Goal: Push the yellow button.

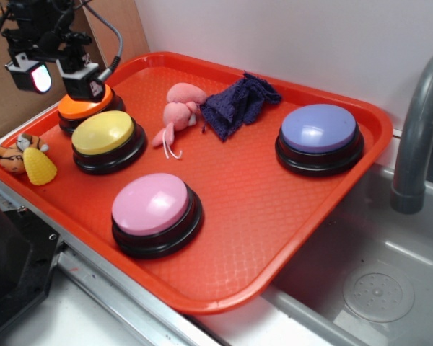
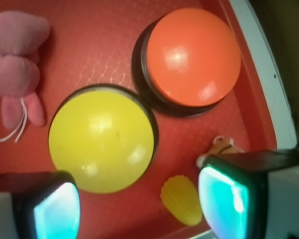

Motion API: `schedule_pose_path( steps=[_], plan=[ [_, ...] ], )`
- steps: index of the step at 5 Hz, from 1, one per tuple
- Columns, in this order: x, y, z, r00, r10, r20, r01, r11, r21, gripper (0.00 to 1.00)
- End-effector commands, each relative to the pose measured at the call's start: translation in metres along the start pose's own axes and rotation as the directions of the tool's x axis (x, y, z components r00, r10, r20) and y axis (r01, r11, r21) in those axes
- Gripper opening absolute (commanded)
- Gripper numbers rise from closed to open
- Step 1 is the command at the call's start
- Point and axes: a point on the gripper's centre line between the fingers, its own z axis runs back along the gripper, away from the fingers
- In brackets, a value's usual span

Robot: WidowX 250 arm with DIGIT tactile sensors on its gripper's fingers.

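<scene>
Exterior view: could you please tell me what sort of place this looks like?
Probably a toy kitchen sink counter: a grey faucet over a basin with a drain, and a red tray beside it.

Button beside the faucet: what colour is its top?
Lavender top; exterior view shows it best.

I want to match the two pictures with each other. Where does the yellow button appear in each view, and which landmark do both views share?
Exterior: the yellow button is at the left of the red tray, just in front of the orange button.
Wrist: it is left of centre, low in the picture, above the claw.
Shared landmark: the orange button, right beside it in both views.
</scene>
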Motion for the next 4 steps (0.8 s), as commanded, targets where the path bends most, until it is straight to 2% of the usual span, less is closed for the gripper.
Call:
schedule_pose_path(
  steps=[1, 2, 4],
  plan=[
    [0.012, 0.01, 0.025, 0.998, 0.01, 0.055, -0.01, 1.0, 0.002, 1.0],
    [0.013, 0.011, 0.03, 0.998, 0.012, 0.069, -0.012, 1.0, 0.012, 1.0],
    [0.014, 0.012, 0.037, 0.998, 0.022, 0.065, -0.021, 1.0, -0.009, 1.0]
  ],
)
